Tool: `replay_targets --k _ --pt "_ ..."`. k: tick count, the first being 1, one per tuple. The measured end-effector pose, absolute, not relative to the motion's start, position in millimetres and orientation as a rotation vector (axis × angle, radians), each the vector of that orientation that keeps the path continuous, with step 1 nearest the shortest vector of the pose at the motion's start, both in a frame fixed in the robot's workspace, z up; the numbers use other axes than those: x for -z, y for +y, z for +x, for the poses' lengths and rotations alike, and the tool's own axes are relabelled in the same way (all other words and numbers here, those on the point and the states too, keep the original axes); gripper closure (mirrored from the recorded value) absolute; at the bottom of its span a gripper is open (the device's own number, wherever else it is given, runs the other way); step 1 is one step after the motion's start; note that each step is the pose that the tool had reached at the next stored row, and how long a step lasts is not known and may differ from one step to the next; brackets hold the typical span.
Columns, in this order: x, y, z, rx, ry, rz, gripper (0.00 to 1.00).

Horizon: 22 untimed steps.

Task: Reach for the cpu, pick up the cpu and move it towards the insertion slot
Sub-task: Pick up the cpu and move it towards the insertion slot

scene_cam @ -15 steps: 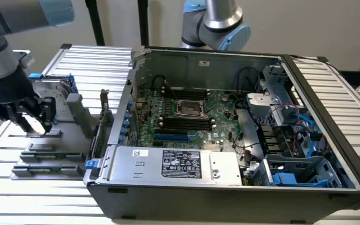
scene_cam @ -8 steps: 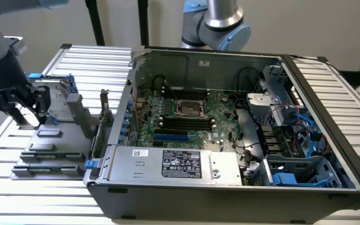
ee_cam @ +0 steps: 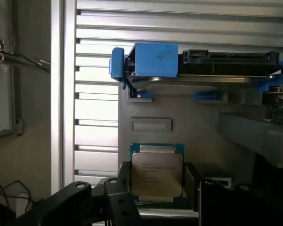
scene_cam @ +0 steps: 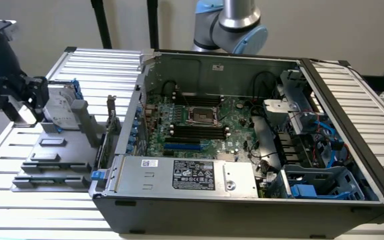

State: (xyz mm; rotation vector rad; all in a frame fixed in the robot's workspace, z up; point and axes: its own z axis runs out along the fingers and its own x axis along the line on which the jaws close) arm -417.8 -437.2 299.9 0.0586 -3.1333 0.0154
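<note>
Gripper point(ee_cam: 157, 194) holding the cpu point(ee_cam: 156, 170) above a grey tray point(ee_cam: 203, 141), by the counter point(ee_cam: 96, 110) edge.
Clenched or released: clenched. Best centred over the chip, squared to its sides, and kept level.

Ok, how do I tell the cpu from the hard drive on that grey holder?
Size: the cpu is a small square; the hard drive is far bigger. Colour: the cpu has a green rim around its silvery lid; the hard drive sits in a blue frame. Pose: the cpu shows its printed top to the wrist camera; the hard drive is seen edge-on. Both are silvery metal, but only the hard drive is on the grey holder.
</note>
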Motion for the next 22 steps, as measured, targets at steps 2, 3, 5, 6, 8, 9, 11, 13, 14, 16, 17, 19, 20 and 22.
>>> replay_targets --k 2,3,5,6,8,9,11,13,14,16,17,19,20,22 --pt "-309 -437 -412 -0.015 -3.133 0.059 0.45" --pt "-314 -437 -408 -0.014 -3.132 0.059 0.45" --pt "-323 -437 -399 -0.011 -3.131 0.061 0.45" --pt "-327 -437 -395 -0.01 -3.131 0.061 0.45" --pt "-337 -437 -385 -0.006 -3.13 0.063 0.45" --pt "-341 -437 -381 -0.004 -3.129 0.063 0.45" --pt "-349 -437 -372 0.001 -3.128 0.064 0.45" --pt "-356 -437 -363 0.007 -3.126 0.064 0.45" --pt "-359 -437 -358 0.01 -3.126 0.064 0.45" --pt "-365 -437 -349 0.017 -3.125 0.064 0.45" --pt "-368 -437 -345 0.019 -3.124 0.064 0.45" --pt "-374 -437 -335 0.024 -3.123 0.064 0.45" --pt "-376 -437 -331 0.027 -3.123 0.064 0.45" --pt "-381 -437 -322 0.03 -3.122 0.064 0.45"
